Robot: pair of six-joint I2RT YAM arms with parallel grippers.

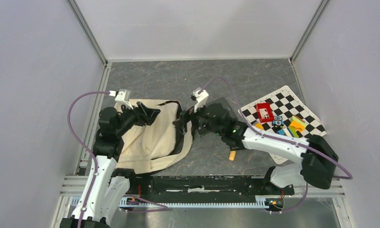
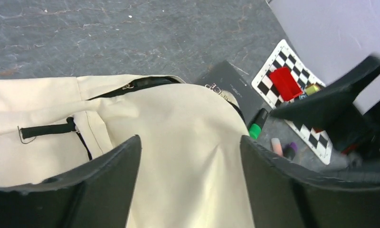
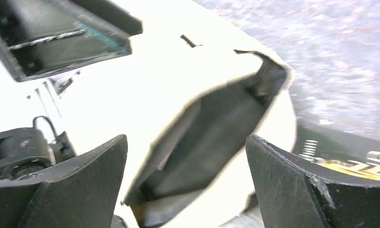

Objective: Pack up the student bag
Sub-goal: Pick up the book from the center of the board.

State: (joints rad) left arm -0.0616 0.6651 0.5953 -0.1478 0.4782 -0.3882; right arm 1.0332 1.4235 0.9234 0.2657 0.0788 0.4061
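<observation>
In the top view the left arm [image 1: 99, 172] rises from its base toward 12 o'clock, folds at the elbow and turns its wrist toward 3 o'clock. There the left gripper [image 1: 152, 114] stands with fingers parted, nothing clamped between them. The right arm [image 1: 273, 142] stretches low toward 10 o'clock. The right gripper [image 1: 190, 122] points at 9 o'clock, jaws spread wide and gripping nothing, facing the left one.

Checkered mat [image 1: 288, 101] right side of grey table [image 1: 178, 80]; red box [image 1: 264, 112] atop mat.
</observation>
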